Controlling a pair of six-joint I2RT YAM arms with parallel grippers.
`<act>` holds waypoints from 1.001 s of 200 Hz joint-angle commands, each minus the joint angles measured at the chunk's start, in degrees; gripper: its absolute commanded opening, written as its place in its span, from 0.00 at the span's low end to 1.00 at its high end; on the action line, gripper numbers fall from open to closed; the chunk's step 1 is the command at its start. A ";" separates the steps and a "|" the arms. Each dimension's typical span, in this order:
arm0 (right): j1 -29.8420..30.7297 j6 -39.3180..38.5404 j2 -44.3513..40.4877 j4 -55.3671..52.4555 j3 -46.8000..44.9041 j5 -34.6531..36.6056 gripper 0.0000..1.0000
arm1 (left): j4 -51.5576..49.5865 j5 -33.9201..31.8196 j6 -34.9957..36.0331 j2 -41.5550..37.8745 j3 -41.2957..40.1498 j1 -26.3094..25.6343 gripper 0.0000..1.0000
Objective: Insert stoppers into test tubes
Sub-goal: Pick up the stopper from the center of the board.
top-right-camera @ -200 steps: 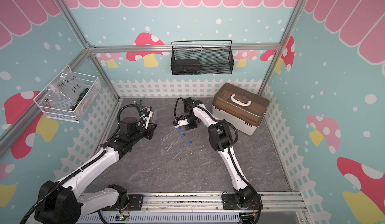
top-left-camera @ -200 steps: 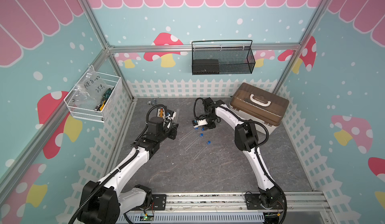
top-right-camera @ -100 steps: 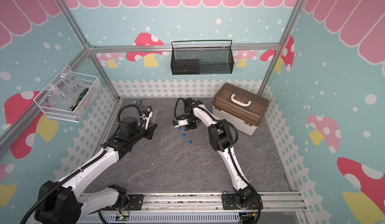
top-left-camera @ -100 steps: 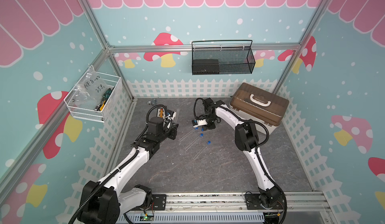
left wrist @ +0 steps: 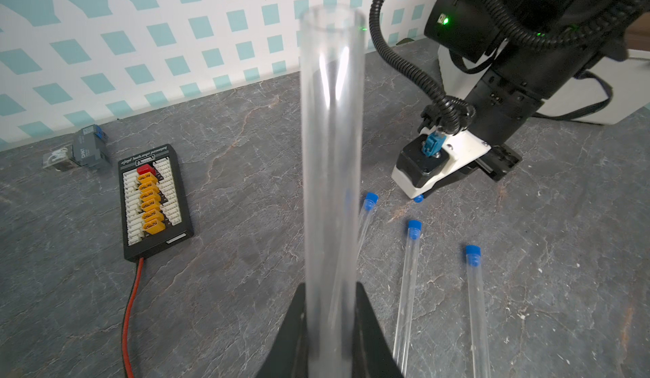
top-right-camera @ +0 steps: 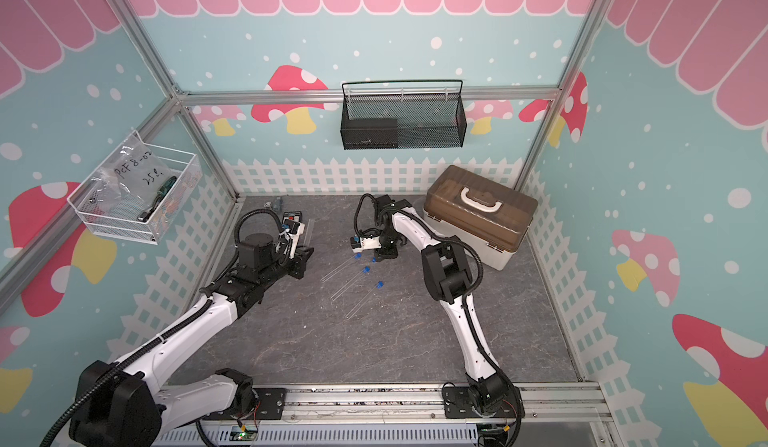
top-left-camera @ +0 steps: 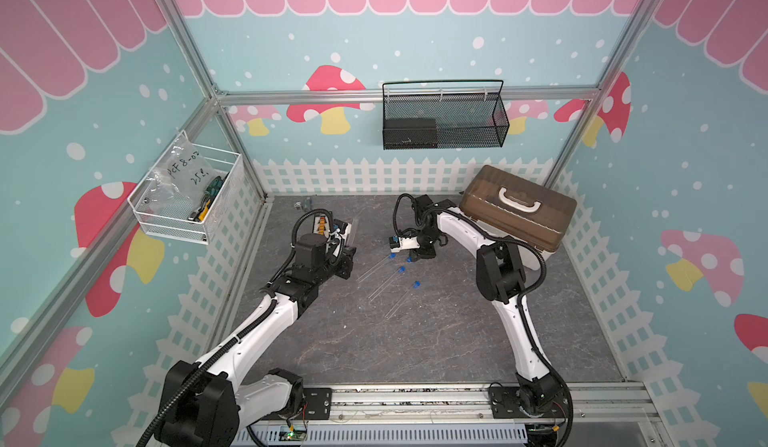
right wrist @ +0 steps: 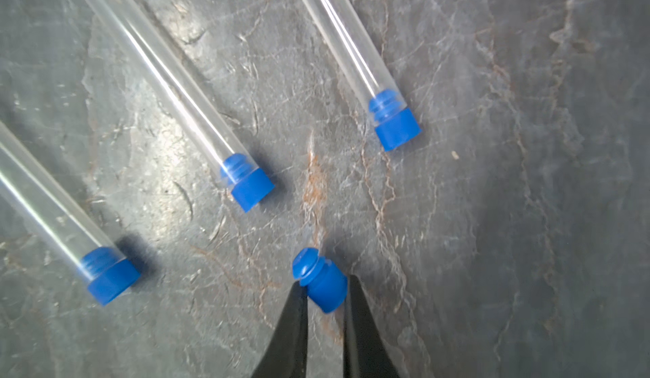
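a two-armed robot at a grey tabletop (top-left-camera: 415,341), near the end of plugging four test tubes. three plugged tubes (left wrist: 408,281) lie side by side on the tabletop between the arms, apart from one another, each with a bright blue plug (right wrist: 251,188) seated in its mouth.

the step in hand looks like the fourth and last pairing. the left tool (left wrist: 330,295) is closed around the lower part of the open tube (left wrist: 332,147), a clear, empty tube held off the tabletop with its unplugged mouth pointing away from the wrist. the right tool (right wrist: 325,283) is down low, just beside the capped ends of the lying tubes. its two black fingers are nearly together, pinching the last stopper (right wrist: 318,279) by its wide head, with the ribbed end sticking out ahead of the fingertips, slightly askew. whether that stopper rests on the tabletop or is just clear of it cannot be told.

the next move probably calls for lifting the stopper, carrying it across to the open tube, lining its ribbed end up with the mouth, and pushing along the tube's length while the left tool holds firm. the skewed grip may need correcting, since the fit looks snug.
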 commanded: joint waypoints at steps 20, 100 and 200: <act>-1.79 3.44 -9.89 4.58 -10.33 -3.71 0.14 | -0.09 -0.32 1.19 -0.19 -0.75 0.36 0.00; -1.52 15.87 -38.60 18.20 -44.01 -7.28 0.15 | -0.92 -0.53 2.46 -0.35 -0.90 -0.51 0.00; 11.65 20.07 -47.96 24.69 -64.51 1.49 0.18 | -2.37 -2.83 4.83 0.85 -0.92 -2.80 0.00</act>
